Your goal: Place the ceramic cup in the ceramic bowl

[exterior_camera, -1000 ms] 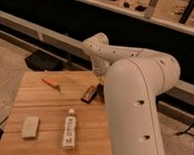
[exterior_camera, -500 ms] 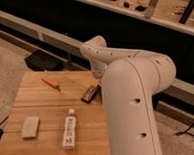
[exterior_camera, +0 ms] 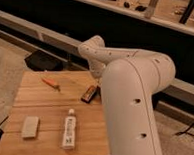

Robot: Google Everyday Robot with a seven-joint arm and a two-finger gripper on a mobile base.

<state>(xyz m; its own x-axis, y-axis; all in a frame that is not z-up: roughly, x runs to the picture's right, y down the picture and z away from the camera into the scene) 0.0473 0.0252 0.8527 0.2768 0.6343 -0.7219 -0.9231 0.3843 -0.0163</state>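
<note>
1. The white robot arm [exterior_camera: 133,104] bends over the right edge of the wooden worktop [exterior_camera: 48,113].
2. The hand is hidden behind the arm; I cannot tell whether it grasps anything.
3. The ceramic cup and bowl are hidden too.
4. Left of the arm: a dark rectangular object [exterior_camera: 91,93], a white bottle [exterior_camera: 69,131], a pale block [exterior_camera: 30,127], an orange tool [exterior_camera: 50,83].

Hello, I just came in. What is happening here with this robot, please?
A white robot arm bends over the far right side of a wooden table and hides its own gripper, so no cup or bowl can be seen. On the table lie a white bottle, a pale block, a small orange object and a dark red-edged object, all untouched.
</note>
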